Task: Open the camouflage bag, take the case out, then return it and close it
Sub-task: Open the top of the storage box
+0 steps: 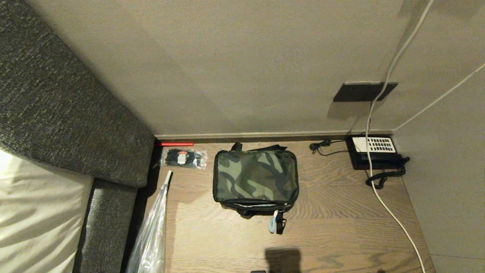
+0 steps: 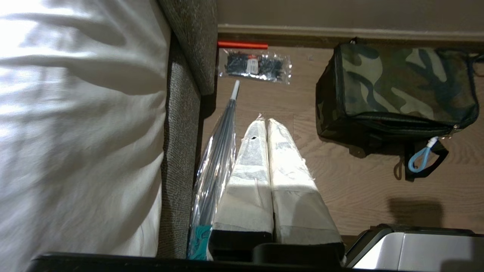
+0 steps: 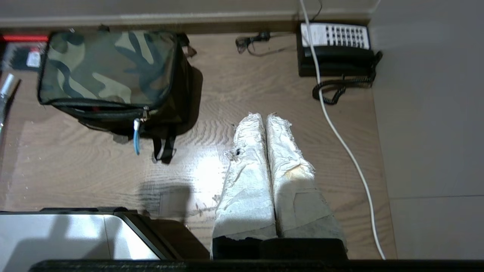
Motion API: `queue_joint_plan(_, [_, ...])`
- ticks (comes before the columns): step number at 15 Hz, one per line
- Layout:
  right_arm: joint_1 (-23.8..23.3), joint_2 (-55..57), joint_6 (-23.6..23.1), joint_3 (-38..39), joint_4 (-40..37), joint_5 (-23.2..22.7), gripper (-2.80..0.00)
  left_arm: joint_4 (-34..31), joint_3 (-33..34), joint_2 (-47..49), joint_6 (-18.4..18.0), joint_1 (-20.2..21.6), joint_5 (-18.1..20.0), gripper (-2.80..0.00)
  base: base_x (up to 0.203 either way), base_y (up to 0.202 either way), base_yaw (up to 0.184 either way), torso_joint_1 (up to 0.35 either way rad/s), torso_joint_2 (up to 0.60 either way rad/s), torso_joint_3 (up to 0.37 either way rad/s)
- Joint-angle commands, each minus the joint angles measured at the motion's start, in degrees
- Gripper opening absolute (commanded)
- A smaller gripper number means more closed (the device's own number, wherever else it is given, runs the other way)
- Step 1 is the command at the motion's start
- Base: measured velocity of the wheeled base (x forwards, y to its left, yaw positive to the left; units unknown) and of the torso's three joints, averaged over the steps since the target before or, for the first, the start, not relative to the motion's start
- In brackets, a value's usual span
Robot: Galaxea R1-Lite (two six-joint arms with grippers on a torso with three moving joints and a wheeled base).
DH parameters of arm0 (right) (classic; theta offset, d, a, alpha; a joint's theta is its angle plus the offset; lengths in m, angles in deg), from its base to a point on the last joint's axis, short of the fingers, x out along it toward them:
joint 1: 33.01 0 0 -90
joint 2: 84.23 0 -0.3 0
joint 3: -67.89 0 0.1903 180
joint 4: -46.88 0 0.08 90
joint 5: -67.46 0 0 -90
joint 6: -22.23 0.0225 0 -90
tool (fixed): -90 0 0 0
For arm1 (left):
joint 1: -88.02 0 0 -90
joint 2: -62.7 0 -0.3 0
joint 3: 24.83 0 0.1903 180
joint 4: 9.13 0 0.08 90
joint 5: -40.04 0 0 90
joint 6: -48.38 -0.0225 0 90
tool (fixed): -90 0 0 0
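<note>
The camouflage bag lies shut on the wooden floor, near the wall, with a light blue zipper pull hanging at its front. The case is hidden. My left gripper hovers shut and empty over the floor, to the left of the bag and well short of it. On the bag's other side my right gripper is likewise shut with nothing in it, above bare wood. Neither arm shows in the head view.
A black desk phone with a white cable sits in the back right corner. A clear packet of black ties and a plastic-wrapped umbrella lie at the left, beside a grey upholstered headboard and white bedding.
</note>
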Motion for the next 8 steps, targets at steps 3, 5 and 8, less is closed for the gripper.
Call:
queue_joint_plan(3, [0.02, -0.14, -0.02, 0.01, 0.01, -0.03, -2.8, -0.01, 0.09, -0.11, 0.04, 0.02, -0.01, -2.8, 0.0, 0.0, 0.0, 0.0, 0.0, -0.203])
queue_joint_plan(5, [0.02, -0.13, -0.02, 0.01, 0.01, -0.03, -2.8, -0.01, 0.09, -0.11, 0.04, 0.02, 0.06, -2.8, 0.0, 0.0, 0.0, 0.004, 0.01, -0.193])
queue_joint_plan(8, [0.02, -0.06, -0.02, 0.01, 0.01, -0.03, -2.8, -0.01, 0.09, -0.11, 0.04, 0.02, 0.06, -2.8, 0.0, 0.0, 0.0, 0.002, 0.0, -0.2])
